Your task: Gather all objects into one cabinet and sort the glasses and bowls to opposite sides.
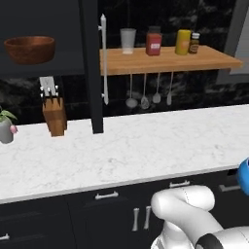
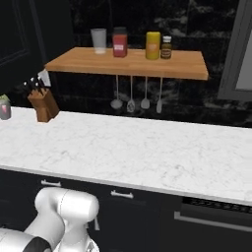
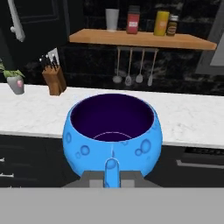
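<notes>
- The big brown wooden bowl [image 1: 29, 48] is seen on the dark shelf of the black wall cabinet [image 1: 58, 68], at the far left of the light wooden open shelf [image 1: 165, 61], beyond the tall door [image 1: 90, 63] with its long silvery bar handle [image 1: 103, 58].
- Below that bowl, the knife block [image 1: 54, 112] and the tulip vase [image 1: 6, 127] are found on the marble counter [image 1: 146, 146].
- On the open shelf, from left to right, a clear tumbler [image 1: 128, 40], a dark-lidded red jar [image 1: 153, 42], a yellow canister [image 1: 183, 42] and a small dark bottle [image 1: 194, 43] are lined up.
- The small blue bowl [image 3: 112, 132] is pinched at its handle by the gripper [image 3: 112, 173], whose jaws are pressed together on it; it is held in the air in front of the counter edge, below and to the right of the open shelf.
- The coming move is judged to turn on this: the cabinet opening lies up and well to the left of the held bowl, past the open shelf, so a long carry leftward and upward is called for.
- In the left base view the blue bowl is cut off at the right edge, the cabinet interior is dark, and its far side is hidden.
</notes>
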You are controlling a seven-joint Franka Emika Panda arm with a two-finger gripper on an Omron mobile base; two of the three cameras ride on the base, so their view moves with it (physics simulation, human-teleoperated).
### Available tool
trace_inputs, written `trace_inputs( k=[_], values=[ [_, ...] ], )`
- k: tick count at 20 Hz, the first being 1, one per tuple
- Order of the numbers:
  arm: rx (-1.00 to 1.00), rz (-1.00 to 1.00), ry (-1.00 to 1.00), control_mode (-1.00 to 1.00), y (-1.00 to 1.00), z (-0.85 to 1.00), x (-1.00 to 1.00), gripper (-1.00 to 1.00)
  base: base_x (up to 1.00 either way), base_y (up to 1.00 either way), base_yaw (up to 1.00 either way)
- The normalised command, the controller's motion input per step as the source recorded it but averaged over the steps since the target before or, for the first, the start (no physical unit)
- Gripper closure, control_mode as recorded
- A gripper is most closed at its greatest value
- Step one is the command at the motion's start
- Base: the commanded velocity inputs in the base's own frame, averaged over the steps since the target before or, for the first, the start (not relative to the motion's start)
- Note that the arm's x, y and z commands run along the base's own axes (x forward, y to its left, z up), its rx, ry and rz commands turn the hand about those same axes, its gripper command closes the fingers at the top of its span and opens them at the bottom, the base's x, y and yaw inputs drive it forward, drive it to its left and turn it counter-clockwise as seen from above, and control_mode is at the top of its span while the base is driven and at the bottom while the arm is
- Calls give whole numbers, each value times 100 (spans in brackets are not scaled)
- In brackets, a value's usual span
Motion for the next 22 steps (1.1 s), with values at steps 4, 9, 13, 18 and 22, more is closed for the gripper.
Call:
trace_inputs(
  k=[4, 9, 13, 18, 22],
  values=[
    [0, 0, 0, 100, 0, 0, 0, 100, -15, 93, 2],
    [0, 0, 0, 100, 0, 0, 0, 100, 0, 100, 12],
    [0, 0, 0, 100, 0, 0, 0, 100, 0, 100, 11],
    [0, 0, 0, 100, 0, 0, 0, 100, 0, 91, 6],
    [0, 0, 0, 100, 0, 0, 0, 100, 19, 68, 7]
  ],
)
